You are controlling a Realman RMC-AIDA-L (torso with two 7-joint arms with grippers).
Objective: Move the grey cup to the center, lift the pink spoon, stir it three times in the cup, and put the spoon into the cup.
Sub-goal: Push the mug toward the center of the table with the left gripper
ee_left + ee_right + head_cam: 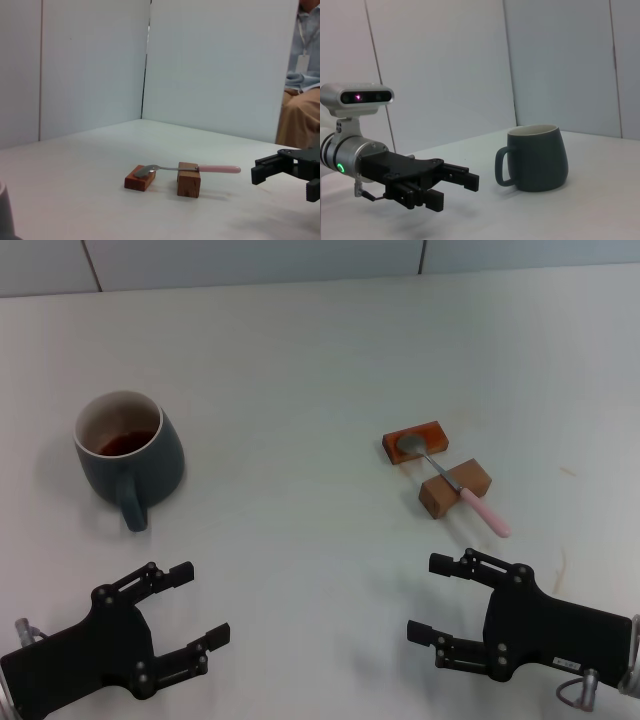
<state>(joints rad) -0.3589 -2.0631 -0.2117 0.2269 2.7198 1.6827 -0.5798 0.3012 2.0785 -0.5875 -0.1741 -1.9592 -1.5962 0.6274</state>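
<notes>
The grey cup [128, 457] stands on the tabletop [300, 390], well left of the pink spoon [452, 482], handle toward the robot. The spoon bridges two wooden blocks [440, 468], handle raised clear for grasping. The left gripper [195, 602] hovers near the cup, the right gripper [436, 598] near the spoon; both have their fingers apart, holding nothing.

A plain white bench [300, 360] stands enclosed by pale white panel walls [215, 65] meeting at a corner; a seated person [302, 85] shows beyond one panel's edge
</notes>
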